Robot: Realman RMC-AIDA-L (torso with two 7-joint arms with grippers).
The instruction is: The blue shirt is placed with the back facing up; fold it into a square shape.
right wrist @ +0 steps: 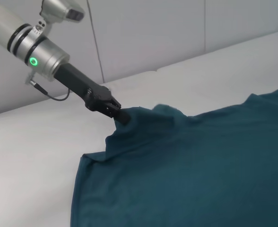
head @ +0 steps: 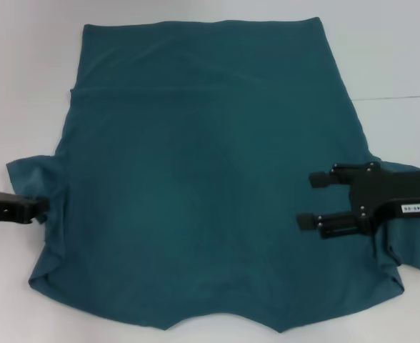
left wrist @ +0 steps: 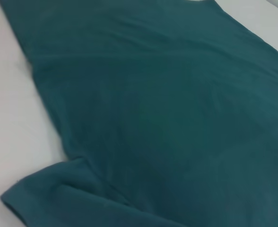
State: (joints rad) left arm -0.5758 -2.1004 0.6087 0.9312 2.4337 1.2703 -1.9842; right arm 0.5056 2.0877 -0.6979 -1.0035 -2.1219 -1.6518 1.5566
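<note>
Blue shirt flat on white table — left end effector pinching sleeve | right end effector open

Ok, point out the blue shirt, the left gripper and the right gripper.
blue shirt [head: 203, 193]: head view, middle of its back.
left gripper [right wrist: 122, 116]: right wrist view, tip pinching the sleeve.
right gripper [head: 311, 201]: head view, between its open fingertips.

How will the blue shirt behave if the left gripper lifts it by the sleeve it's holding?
Probably floppy: the blue shirt already bunches into soft folds where the left gripper pinches its sleeve, so it should drape and sag rather than hold shape. It looks thin and light for its spread. It may drag across the white table, wrinkling, while the open right gripper hovers over the other side.
</note>
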